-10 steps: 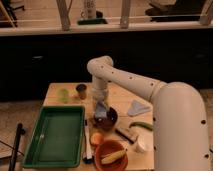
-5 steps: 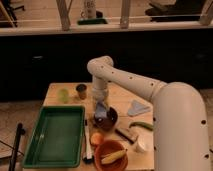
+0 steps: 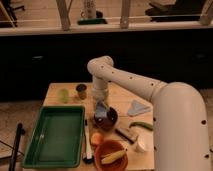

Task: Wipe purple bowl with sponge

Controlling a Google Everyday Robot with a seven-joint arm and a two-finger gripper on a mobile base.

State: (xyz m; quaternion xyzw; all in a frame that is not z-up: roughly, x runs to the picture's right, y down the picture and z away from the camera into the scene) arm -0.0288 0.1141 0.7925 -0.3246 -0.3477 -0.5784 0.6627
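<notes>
The purple bowl (image 3: 108, 120) sits mid-table, dark and glossy, just right of the green tray. My gripper (image 3: 101, 107) hangs straight down over the bowl's left rim from the white arm. A pale-blue sponge (image 3: 101, 111) sits at the fingertips, right at the bowl's left inner edge, and the gripper is shut on it. The fingers themselves are mostly hidden by the wrist and the sponge.
A green tray (image 3: 55, 135) lies at the left. An orange bowl (image 3: 111, 154) holding a banana stands at the front. A brown block (image 3: 127, 133), a folded grey-blue cloth (image 3: 136, 107), a green cup (image 3: 63, 94), a dark cup (image 3: 81, 91) and a white cup (image 3: 142, 145) surround the bowl.
</notes>
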